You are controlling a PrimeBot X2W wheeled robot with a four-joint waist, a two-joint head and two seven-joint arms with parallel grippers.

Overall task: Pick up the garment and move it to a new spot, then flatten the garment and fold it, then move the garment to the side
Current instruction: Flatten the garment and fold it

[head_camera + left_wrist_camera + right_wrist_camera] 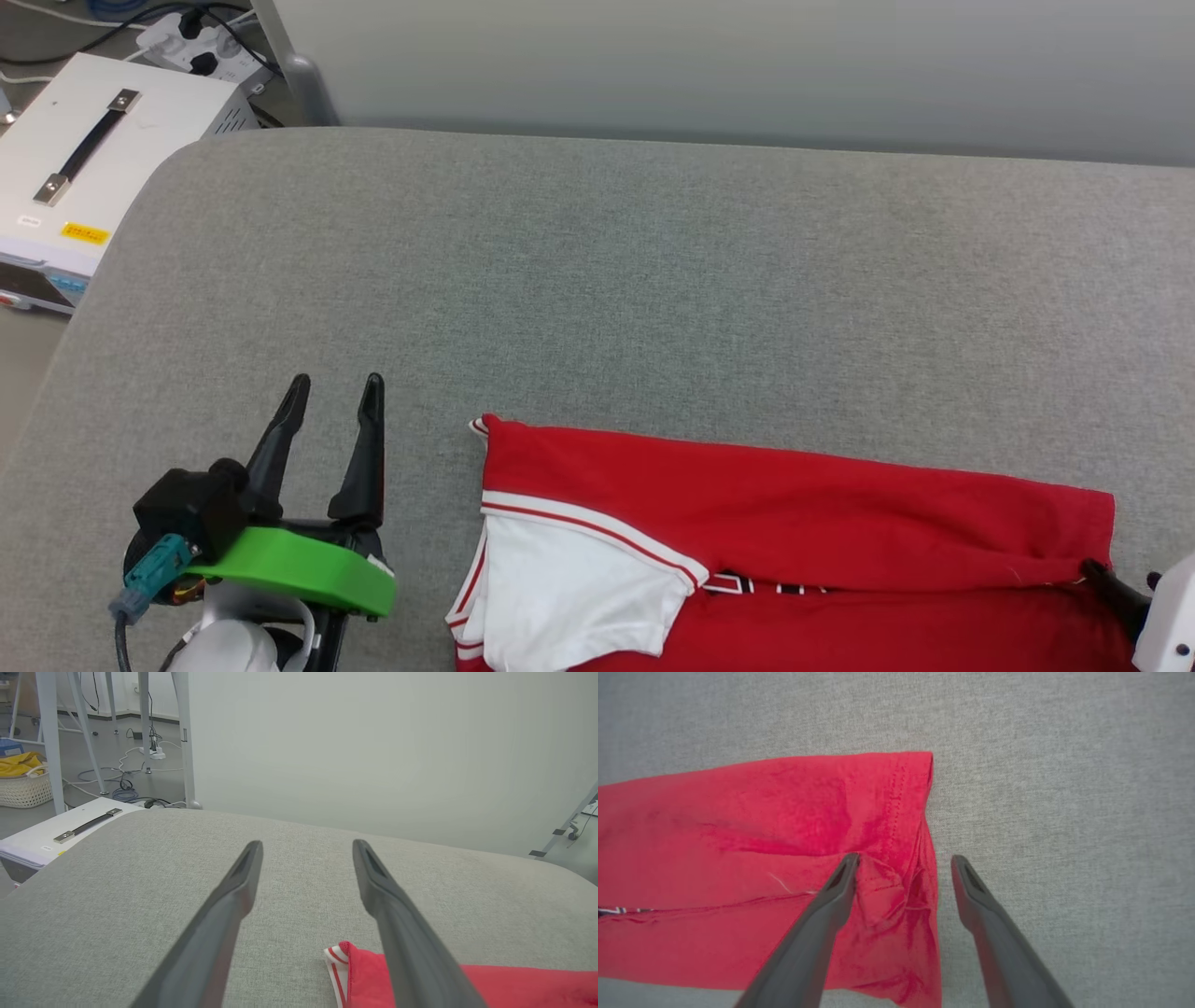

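The garment (794, 504) lies folded into a long red band near the front edge of the grey padded table (653, 280). A white sleeve with red trim is turned over its left end, and a bit of black lettering shows at the fold. My left gripper (336, 380) stands open and empty just left of the garment's collar corner (359, 970). My right gripper (904, 857) is open over the garment's right hem (896, 812), one finger above the cloth and the other above bare table. I cannot tell whether it touches the cloth.
A white box with a black handle (75, 159) stands off the table's left corner, with a power strip and cables (196, 47) behind it. A pale wall panel (747, 56) runs along the table's far edge. A woven basket (23, 788) sits on the floor.
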